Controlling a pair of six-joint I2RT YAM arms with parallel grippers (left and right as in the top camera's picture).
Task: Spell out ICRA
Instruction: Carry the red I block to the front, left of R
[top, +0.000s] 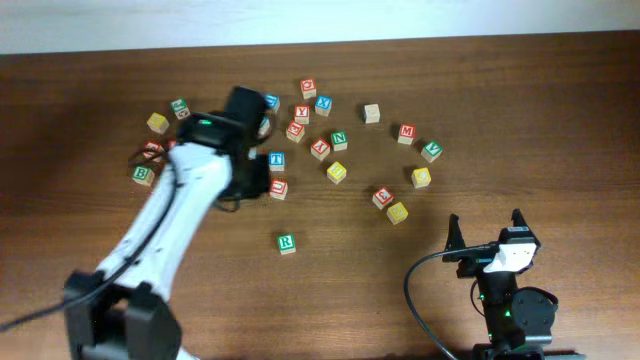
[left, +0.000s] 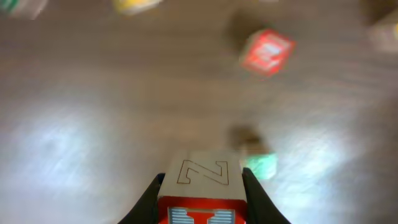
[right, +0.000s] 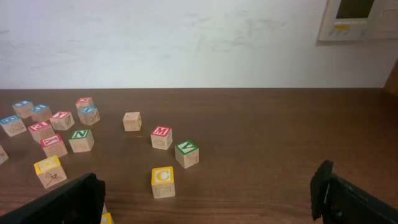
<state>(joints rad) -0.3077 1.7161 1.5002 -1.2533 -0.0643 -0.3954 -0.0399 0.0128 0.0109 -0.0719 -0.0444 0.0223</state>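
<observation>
Left wrist: left end effector pinching red-topped block, likely I; right end effector spread; next, start row

The block clamped in the left claw is cut by the lower edge, its red top letter unreadable. Ahead of that claw, a red block, a green block and the surface are blurred. From overhead, the left arm hides this claw's fingers.

green R block flat, yellow C block
</observation>
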